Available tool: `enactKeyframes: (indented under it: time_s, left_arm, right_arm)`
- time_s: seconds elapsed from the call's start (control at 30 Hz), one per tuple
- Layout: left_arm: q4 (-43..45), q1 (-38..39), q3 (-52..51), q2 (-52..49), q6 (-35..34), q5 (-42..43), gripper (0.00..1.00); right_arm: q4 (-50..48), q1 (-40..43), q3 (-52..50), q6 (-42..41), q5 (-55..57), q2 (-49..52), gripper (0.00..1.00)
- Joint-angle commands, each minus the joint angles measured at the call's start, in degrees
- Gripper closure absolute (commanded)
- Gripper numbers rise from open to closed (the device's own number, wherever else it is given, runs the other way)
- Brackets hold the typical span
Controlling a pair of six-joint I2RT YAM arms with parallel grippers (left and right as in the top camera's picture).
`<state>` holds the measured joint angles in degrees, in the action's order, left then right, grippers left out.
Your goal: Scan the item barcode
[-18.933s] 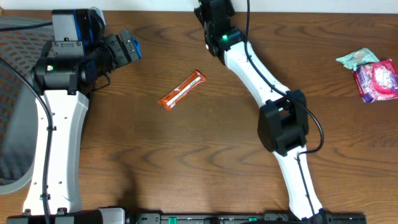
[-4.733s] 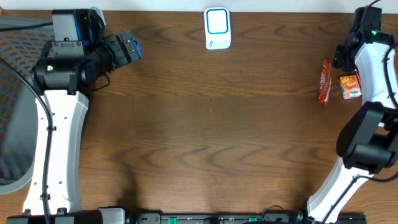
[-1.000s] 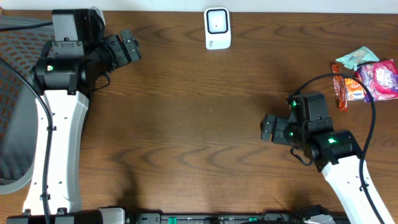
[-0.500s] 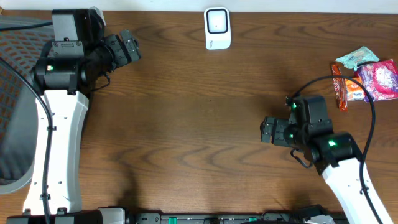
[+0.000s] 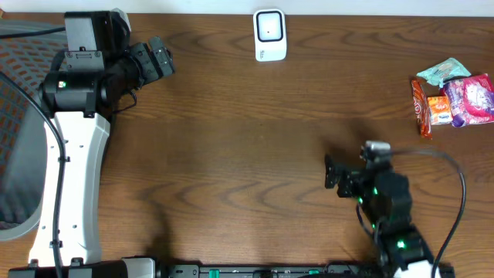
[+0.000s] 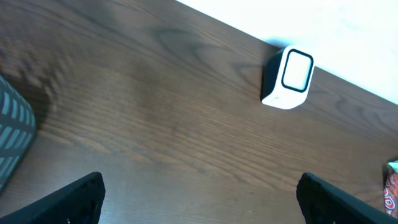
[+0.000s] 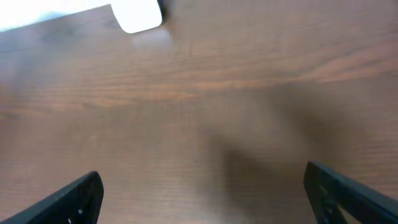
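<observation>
The white barcode scanner (image 5: 269,34) stands at the table's far edge; it also shows in the left wrist view (image 6: 288,79) and blurred in the right wrist view (image 7: 137,14). Snack items lie in a pile at the far right: an orange-red stick packet (image 5: 419,108), a small orange packet (image 5: 440,110), a purple packet (image 5: 472,99) and a teal one (image 5: 441,72). My right gripper (image 5: 332,171) hovers open over bare wood right of centre, nothing between its fingers (image 7: 205,196). At the far left, my left gripper (image 5: 158,60) is open and empty (image 6: 202,199).
The brown wooden table (image 5: 231,154) spans the view. A grey mesh basket (image 5: 15,116) sits at the left edge. The left arm's white link (image 5: 73,177) runs down the left side. A packet's edge (image 6: 392,186) peeks in at the right of the left wrist view.
The right arm has drawn back toward the table's front edge, its open gripper shifting much nearer. The left arm has not moved, but the orange-red stick packet has joined the pile.
</observation>
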<state>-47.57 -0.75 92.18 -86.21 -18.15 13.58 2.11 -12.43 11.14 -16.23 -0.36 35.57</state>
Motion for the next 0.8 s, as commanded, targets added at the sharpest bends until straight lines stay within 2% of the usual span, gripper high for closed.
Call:
enactKeyframes:
  time_s: [0.0,0.13,0.3,0.5,0.77]
  left_arm:
    - [0.0,-0.2,-0.2,-0.3,0.5,-0.2,0.02]
    - [0.0,-0.2,-0.2,-0.3,0.5,-0.2,0.02]
    - [0.0,-0.2,-0.2,-0.3,0.5,-0.2,0.02]
    - [0.0,-0.2,-0.2,-0.3,0.5,-0.2,0.02]
    - [0.0,-0.2,-0.2,-0.3,0.5,-0.2,0.02]
  right_arm:
    - [-5.5,0.8,-6.7,2.8,0.9,-5.6,0.01]
    - [-7.0,0.9,-10.8,5.9,0.9,-12.2,0.01]
    - [-4.3,1.8,-10.8,8.2,0.7,-18.4,0.01]
    - [2.1,3.8,-10.8,8.2,-0.7,-24.0,0.01]
    - [2.2,3.8,-10.8,12.2,-0.6,-29.8,0.01]
